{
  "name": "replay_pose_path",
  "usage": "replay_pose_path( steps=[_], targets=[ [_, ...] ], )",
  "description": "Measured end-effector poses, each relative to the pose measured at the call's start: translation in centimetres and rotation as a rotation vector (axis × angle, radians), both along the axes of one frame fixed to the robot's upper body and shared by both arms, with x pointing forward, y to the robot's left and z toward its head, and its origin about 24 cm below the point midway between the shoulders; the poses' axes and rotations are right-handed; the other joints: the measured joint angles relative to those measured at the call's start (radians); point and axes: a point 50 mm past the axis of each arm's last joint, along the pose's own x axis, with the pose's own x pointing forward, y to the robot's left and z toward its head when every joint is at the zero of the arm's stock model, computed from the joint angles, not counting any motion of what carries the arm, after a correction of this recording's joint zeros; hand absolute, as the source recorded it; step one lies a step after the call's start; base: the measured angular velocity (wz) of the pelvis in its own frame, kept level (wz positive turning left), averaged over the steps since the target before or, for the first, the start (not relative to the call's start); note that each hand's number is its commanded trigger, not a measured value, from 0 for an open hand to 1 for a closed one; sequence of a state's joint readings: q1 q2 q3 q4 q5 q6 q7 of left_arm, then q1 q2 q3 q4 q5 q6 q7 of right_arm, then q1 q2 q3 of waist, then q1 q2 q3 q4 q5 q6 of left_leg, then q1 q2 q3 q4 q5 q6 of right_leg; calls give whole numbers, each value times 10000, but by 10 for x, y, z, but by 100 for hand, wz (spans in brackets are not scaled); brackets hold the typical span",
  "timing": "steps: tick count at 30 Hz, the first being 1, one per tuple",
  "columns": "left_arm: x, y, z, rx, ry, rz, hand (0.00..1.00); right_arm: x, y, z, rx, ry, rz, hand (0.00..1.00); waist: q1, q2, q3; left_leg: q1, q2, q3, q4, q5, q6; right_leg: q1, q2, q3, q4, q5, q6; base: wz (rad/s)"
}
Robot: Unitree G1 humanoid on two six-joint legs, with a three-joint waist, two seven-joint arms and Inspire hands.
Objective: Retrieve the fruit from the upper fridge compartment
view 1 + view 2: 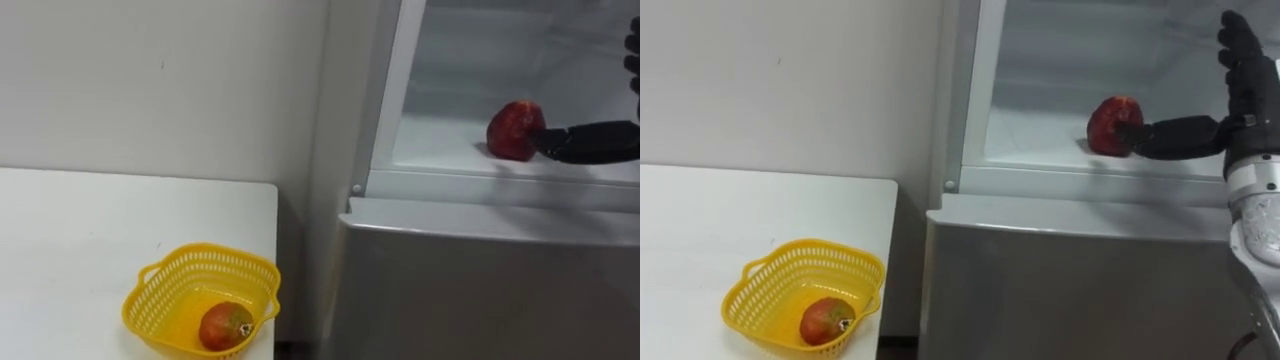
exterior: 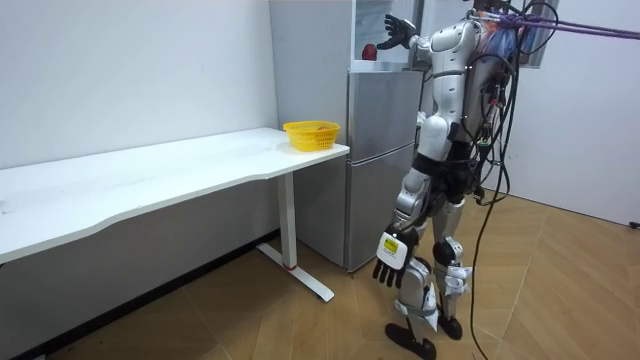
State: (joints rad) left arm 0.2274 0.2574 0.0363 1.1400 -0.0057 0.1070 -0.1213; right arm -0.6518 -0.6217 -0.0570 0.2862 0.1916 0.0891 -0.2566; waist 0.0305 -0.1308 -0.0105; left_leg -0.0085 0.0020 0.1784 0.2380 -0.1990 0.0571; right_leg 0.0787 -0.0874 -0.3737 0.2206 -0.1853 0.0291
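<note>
Table (image 1: 700, 230): yellow basket (image 1: 745, 275) at its right edge, reddish fruit (image 1: 826, 321) inside. Narrow gap, then fridge (image 1: 1060, 280), upper compartment open. Red fruit (image 1: 1110, 124) on shelf (image 1: 1030, 140) near the front lip. Right hand (image 1: 1245, 90) spread wide, thumb seemingly touching it. Left hand (image 2: 390, 255) hangs relaxed.

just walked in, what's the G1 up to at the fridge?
It stands at the fridge with the upper compartment open. Its right hand is inside, open, thumb against a red fruit on the shelf, not yet gripped. The left hand hangs at its side. A basket on the table beside the fridge holds a second fruit.
</note>
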Motion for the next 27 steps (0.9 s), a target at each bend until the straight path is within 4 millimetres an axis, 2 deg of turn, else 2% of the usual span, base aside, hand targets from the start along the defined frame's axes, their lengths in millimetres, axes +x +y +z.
replay_pose_path(
  steps=[7, 10, 17, 23, 27],
  targets=[
    [-4, 0, 0, 31, 208, 62, 0, 1, -1, -2, 94, 180, 71, 0, 12, 75, 52, -31, -15, -176, 39, -3, -1, 53, -1, -142, -4, -1, 1, 6],
    [-10, 1, 0, 49, 317, 164, 0, 1, -1, -3, 302, 269, 209, 0, 8, 139, 14, -147, -20, -279, 59, 5, -11, 18, -18, -380, -4, -1, 2, 9],
    [-19, 4, 2, 118, 488, 532, 0, 1, -4, -1, 386, 282, 204, 0, 28, 26, -44, -240, -22, -458, 77, 23, -37, 16, -7, -677, -4, -2, 3, 10],
    [-23, 4, 2, 104, 666, 579, 0, 4, -3, -3, 405, 623, 228, 0, 34, -70, -11, -342, -27, -527, 206, 21, -35, 50, -14, -764, -5, -3, 5, 9],
    [-23, 4, 2, 104, 650, 573, 0, 8, -6, -14, 446, 1162, 258, 0, 89, -72, 8, -385, -11, -514, 326, 12, -26, 65, -15, -751, -1, -3, 5, 3]
  ],
)
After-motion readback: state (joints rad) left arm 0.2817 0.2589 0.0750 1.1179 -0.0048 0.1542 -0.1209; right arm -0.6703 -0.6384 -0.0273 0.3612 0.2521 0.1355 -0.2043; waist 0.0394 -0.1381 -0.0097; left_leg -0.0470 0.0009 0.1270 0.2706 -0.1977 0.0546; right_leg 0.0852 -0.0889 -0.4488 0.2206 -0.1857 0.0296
